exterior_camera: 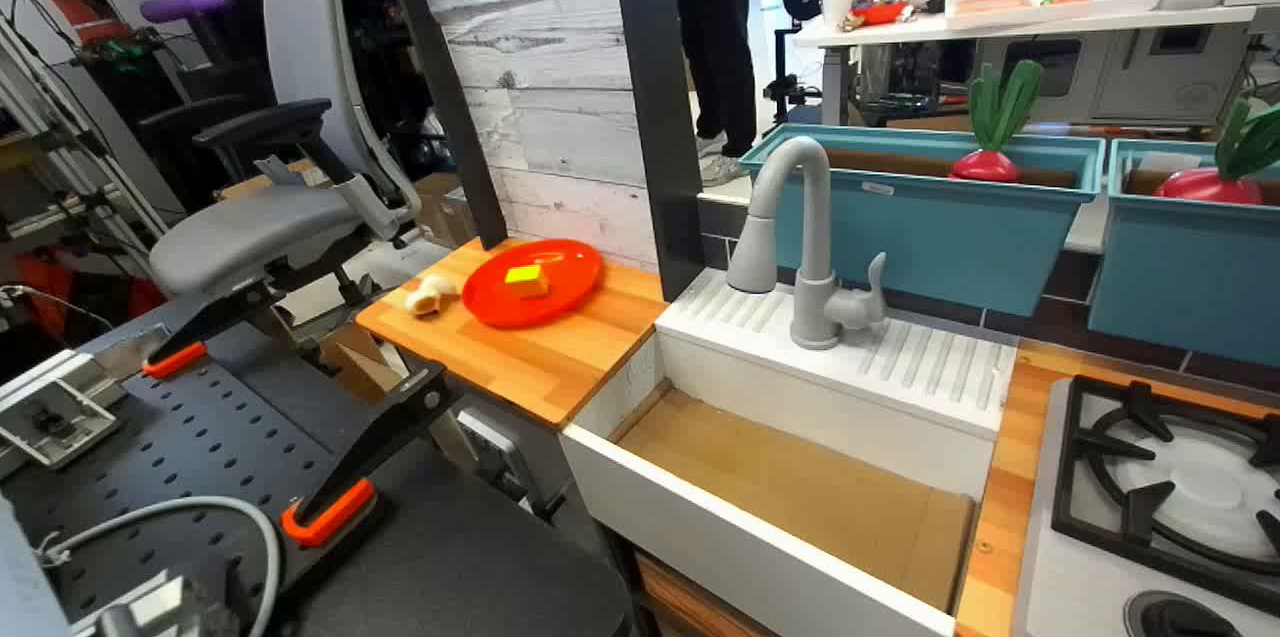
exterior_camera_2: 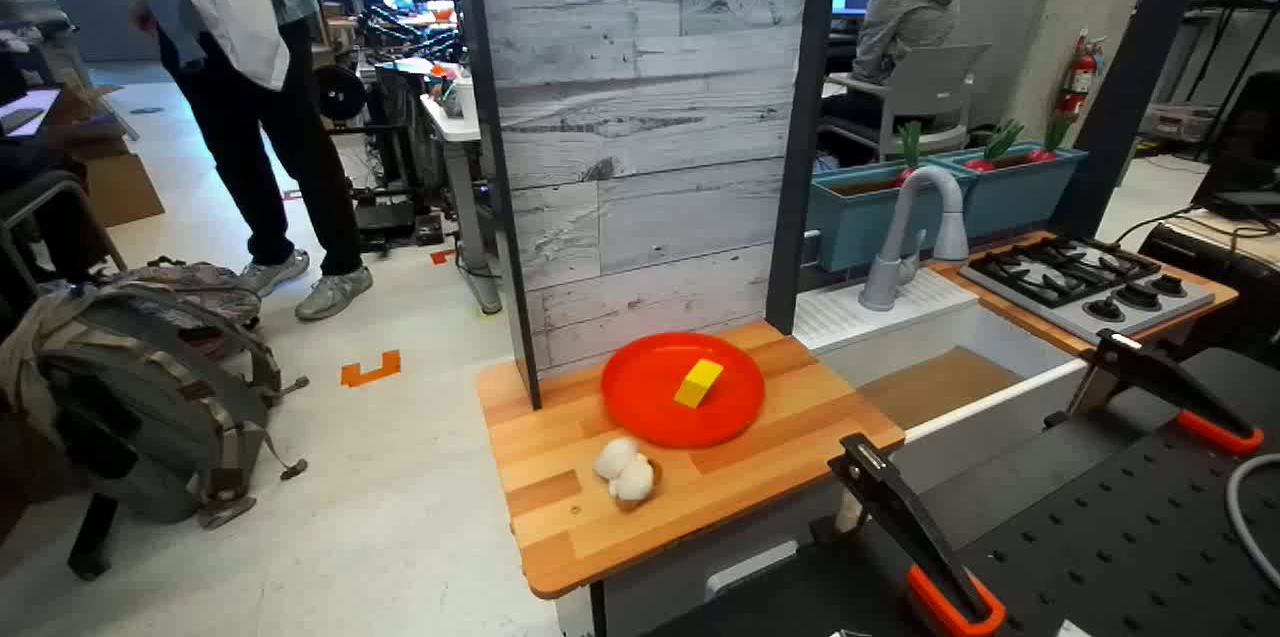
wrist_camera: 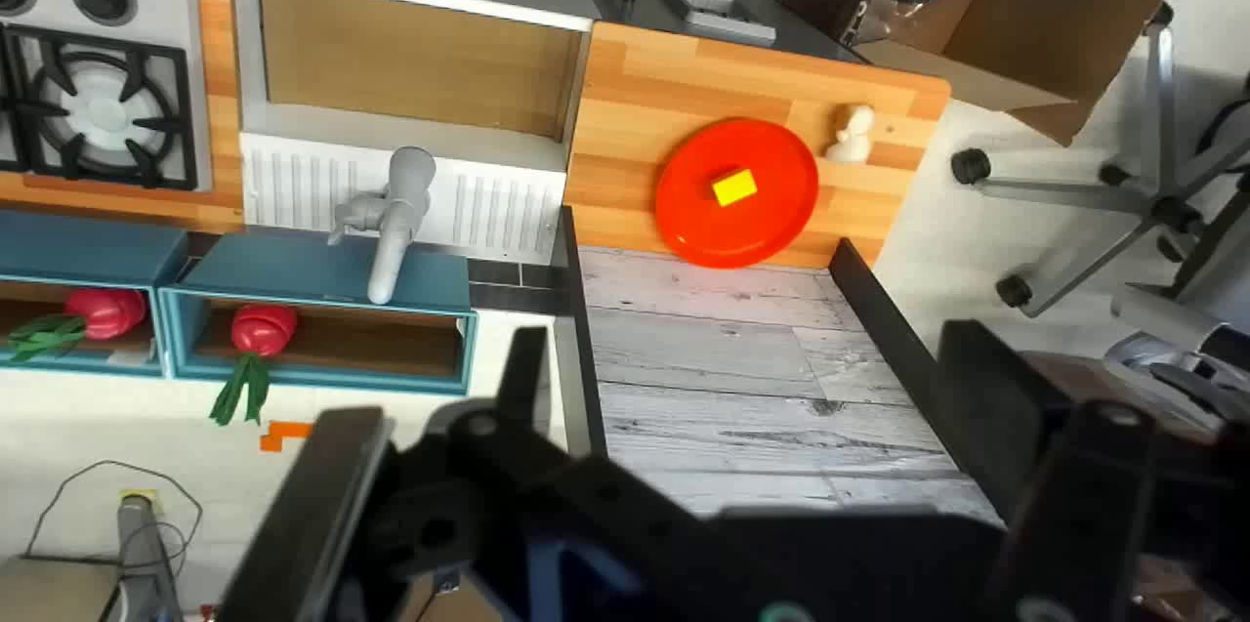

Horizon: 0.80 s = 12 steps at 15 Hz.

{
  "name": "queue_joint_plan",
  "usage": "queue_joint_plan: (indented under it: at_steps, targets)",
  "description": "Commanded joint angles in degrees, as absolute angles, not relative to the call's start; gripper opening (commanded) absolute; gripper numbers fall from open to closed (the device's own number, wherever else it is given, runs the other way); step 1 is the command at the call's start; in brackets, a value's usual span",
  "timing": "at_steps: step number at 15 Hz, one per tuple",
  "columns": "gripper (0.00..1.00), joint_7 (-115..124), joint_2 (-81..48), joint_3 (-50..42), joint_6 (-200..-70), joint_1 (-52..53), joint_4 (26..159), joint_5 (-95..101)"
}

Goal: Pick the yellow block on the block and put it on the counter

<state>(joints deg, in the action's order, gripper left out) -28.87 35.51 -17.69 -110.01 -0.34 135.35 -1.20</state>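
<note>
The yellow block [exterior_camera: 527,281] is a tiny piece lying on the orange-red round dish [exterior_camera: 490,302]. The block also shows on the dish in an exterior view [exterior_camera_2: 698,383] and in the wrist view [wrist_camera: 734,186]. The dish rests on the counter [exterior_camera: 540,367], a light-brown wooden worktop, which also shows in the wrist view [wrist_camera: 635,75]. My gripper [wrist_camera: 752,363] shows only in the wrist view, its fingers wide apart with nothing between them. It is well away from the block and dish. The gripper is out of view in both exterior views.
A whitish garlic-like piece [exterior_camera_2: 625,472] lies beside the dish. A plank-patterned panel [exterior_camera_2: 650,137] with dark posts stands behind the counter. A sink [exterior_camera: 760,577] with a grey tap [exterior_camera: 815,217] adjoins it, then a stove [exterior_camera: 1190,487]. Black clamps [exterior_camera_2: 910,517] stand by the counter's front.
</note>
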Motion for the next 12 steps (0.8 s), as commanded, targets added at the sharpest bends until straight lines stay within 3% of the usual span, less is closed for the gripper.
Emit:
queue_joint_plan:
  at_steps: [1,6,12]
  targets:
    - [1.00,-29.2,35.3,-17.1,-109.9,-1.1,135.2,-1.6]
    - [1.00,-29.2,35.3,-17.1,-109.9,-1.1,135.2,-1.6]
    - [1.00,-28.1,39.1,-14.6,-122.8,1.1,149.1,-5.6]
